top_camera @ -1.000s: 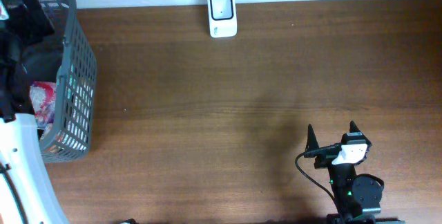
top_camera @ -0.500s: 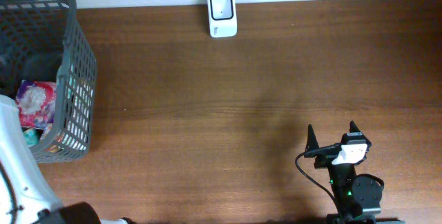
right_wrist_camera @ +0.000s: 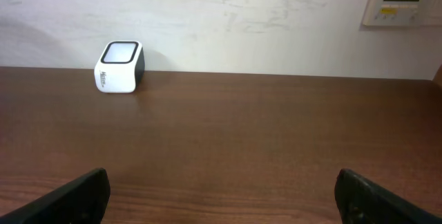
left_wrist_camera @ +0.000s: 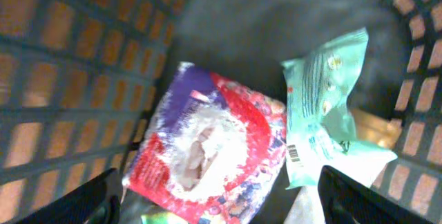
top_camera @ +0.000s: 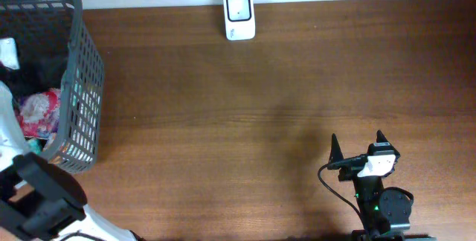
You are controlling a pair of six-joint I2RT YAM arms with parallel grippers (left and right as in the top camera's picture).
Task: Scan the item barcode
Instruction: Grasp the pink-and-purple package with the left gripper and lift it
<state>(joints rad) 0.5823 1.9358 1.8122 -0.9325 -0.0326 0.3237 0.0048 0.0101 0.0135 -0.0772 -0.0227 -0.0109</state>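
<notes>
A grey plastic mesh basket (top_camera: 82, 85) at the left edge of the brown wooden table (top_camera: 223, 122) walls in a red-and-purple crinkled snack packet (left_wrist_camera: 207, 148) and a mint-green packet (left_wrist_camera: 324, 106) with its barcode showing. The left gripper (left_wrist_camera: 221, 203) hangs over them, fingers spread wide, gripping nothing. A white boxy scanner (top_camera: 239, 16) sits at the far edge. The right gripper (top_camera: 359, 148) gapes empty at front right.
</notes>
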